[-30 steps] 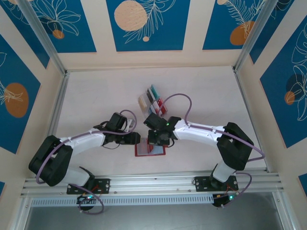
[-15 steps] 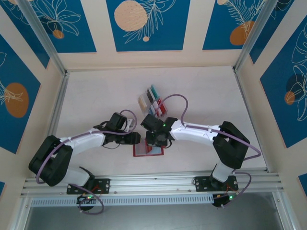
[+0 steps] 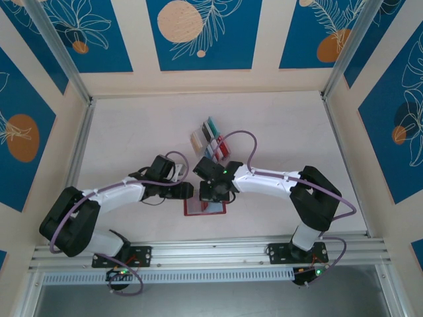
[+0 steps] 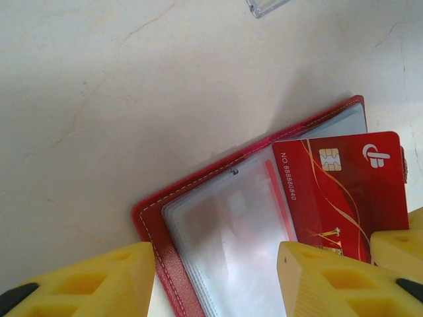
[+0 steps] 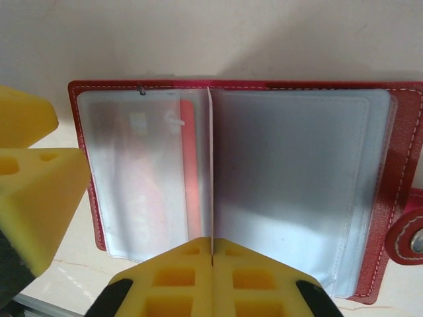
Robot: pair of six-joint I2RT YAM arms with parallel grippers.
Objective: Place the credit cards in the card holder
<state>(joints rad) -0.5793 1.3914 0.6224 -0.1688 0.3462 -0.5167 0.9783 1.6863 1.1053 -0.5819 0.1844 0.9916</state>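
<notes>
1. On the pale table (image 3: 132, 132), the holder (image 3: 205, 207) lies open with its sleeves up.
2. The right gripper (image 5: 211, 254) pinches a red card (image 4: 344, 191) on its edge, ready to slide in.
3. The left gripper (image 4: 215, 267) is spread around the holder's corner, probably to steady it.

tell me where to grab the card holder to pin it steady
Probably the bare red border of the card holder, from the robot's left: it lies flat and open, and the right gripper holds the red card upright over the middle.
</notes>
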